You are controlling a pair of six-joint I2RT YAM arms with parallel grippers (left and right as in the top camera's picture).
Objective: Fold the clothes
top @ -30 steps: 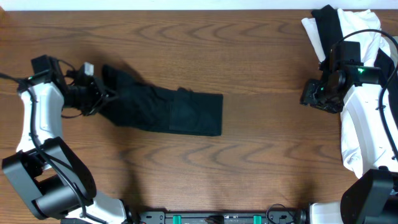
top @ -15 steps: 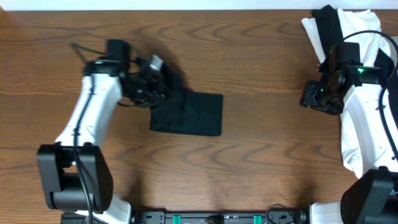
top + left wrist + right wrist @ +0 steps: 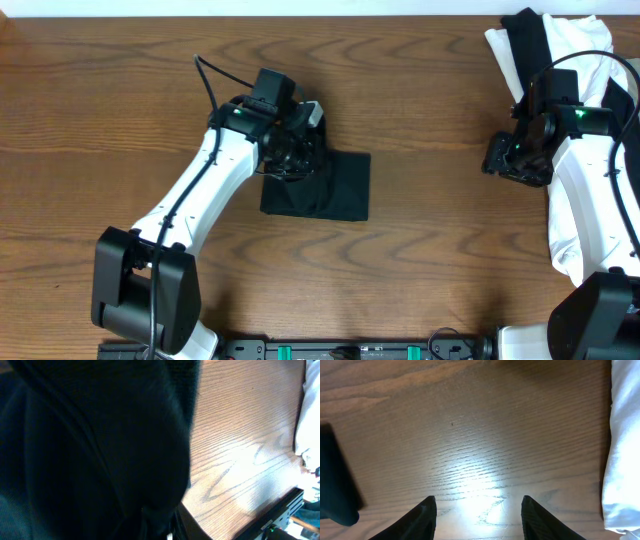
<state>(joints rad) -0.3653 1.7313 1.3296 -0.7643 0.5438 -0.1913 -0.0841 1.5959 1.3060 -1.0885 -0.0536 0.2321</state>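
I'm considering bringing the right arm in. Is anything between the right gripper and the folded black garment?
Nothing visible: only bare wooden table lies between the right gripper and the folded black fabric garment. The pile of white and black clothes lies at the table's right edge, outside that path.

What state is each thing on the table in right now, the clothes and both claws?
Black garment: folded into a compact rectangle, one end held up off the table at the left claw.
Left claw: above the table at the garment's raised end; nearly shut; cannot tell whether it is starting to open.
Right claw: open, empty, above bare table.
Pile of clothes: unfolded heap at the far right corner.
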